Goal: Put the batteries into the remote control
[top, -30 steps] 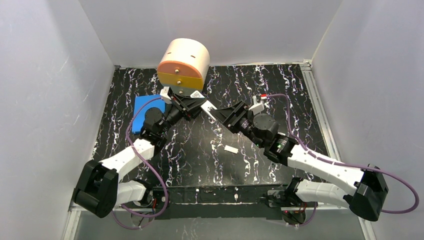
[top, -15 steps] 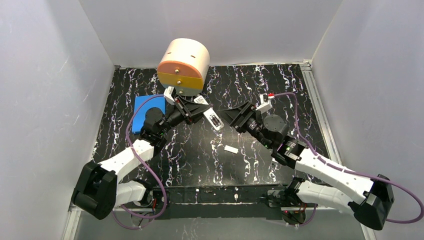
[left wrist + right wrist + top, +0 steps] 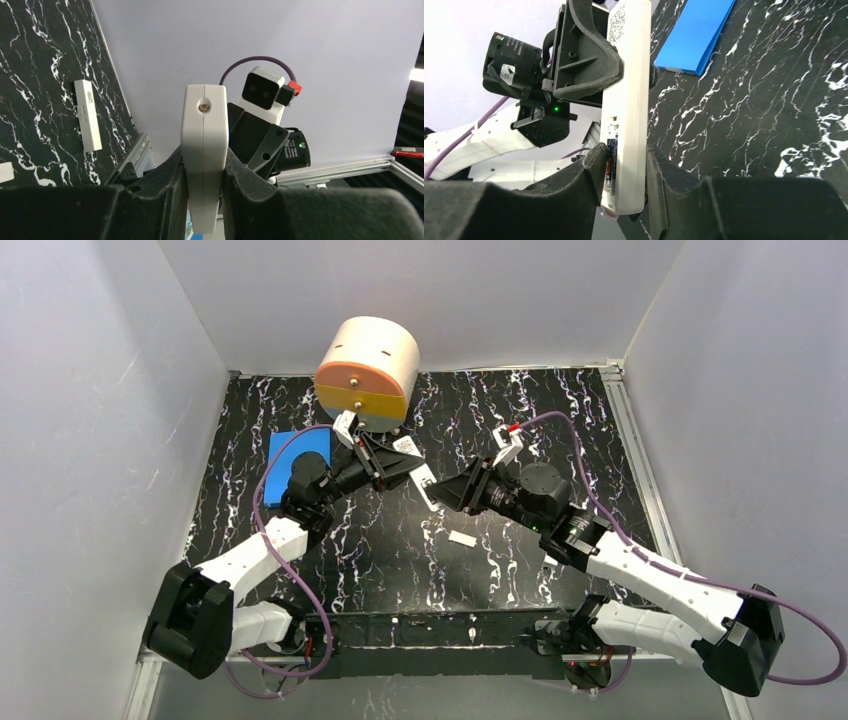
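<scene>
From above, you see your right claw (image 3: 445, 492) back at the remote (image 3: 425, 485). Half a second ago it stood clear to the right; now the arm has swung in again and its tips meet the remote's near end above the desk (image 3: 520, 410). The left claw (image 3: 408, 468) has kept its hold throughout, carrying the remote in the air, only slightly shifted. The cover (image 3: 462, 538) lies loose on the desk just below, where it lay before, so the compartment is not yet closed. In the left wrist view, the left claw is nearly closed, pinching the remote edge-on across its thin sides. The right arm's wrist stands just behind it, and a white bar (image 3: 87, 115) lies on the desk well apart. In the right wrist view, the right claw has narrowed to partly open, and its fingers (image 3: 595, 167) sit against both broad faces of the remote's lower end. You cannot tell whether they squeeze or only touch. Between them the open compartment shows one battery (image 3: 610, 162) lying in its slot; a second cannot be made out. No loose battery shows in the right claw, so the return looks like steadying or seating. Count the cells before you fetch the cover.
</scene>
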Robot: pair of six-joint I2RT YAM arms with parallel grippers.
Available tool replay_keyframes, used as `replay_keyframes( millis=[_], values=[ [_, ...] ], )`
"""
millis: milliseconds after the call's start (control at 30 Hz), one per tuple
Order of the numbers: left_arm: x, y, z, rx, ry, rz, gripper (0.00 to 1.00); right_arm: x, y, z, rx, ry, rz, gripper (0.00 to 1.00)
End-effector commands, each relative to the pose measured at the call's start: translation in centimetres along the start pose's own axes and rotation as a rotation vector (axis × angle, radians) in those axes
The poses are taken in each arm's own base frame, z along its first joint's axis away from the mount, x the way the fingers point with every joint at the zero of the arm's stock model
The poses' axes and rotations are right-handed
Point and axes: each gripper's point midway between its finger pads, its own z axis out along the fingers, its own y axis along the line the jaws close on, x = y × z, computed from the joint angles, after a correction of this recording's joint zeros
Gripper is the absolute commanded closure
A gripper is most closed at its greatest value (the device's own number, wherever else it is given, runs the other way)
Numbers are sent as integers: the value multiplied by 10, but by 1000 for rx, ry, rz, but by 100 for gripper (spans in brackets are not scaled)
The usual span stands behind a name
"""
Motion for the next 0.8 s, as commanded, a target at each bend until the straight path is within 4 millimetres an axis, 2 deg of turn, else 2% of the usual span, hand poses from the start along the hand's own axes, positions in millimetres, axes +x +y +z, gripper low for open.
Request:
replay_keyframes(
  millis=[0,67,100,167,233,400,467,633,767],
  values=[
    [5,-21,-1,54,38,53,100,10,8,1,-96,29,39,60],
    [6,-22,-2,56,43,56,100,14,9,2,-111,38,49,58],
    [6,-22,-2,57,43,59,100,13,10,2,-117,35,52,51],
    [7,-22,-3,57,44,66,100,8,15,-1,-132,15,54,29],
    [7,-17,-4,43,43,69,100,-1,19,-3,-138,-18,53,19],
    [4,8,-11,-20,12,80,100,-18,17,-11,-120,-68,56,16],
    [2,22,-17,-61,-6,91,100,-19,8,-15,-88,-68,43,16],
    [-6,66,-38,-208,-81,155,100,-18,-33,-26,91,-20,-107,17],
    [-8,102,-54,-321,-118,234,100,-7,-75,-33,270,113,-292,18]
  ],
)
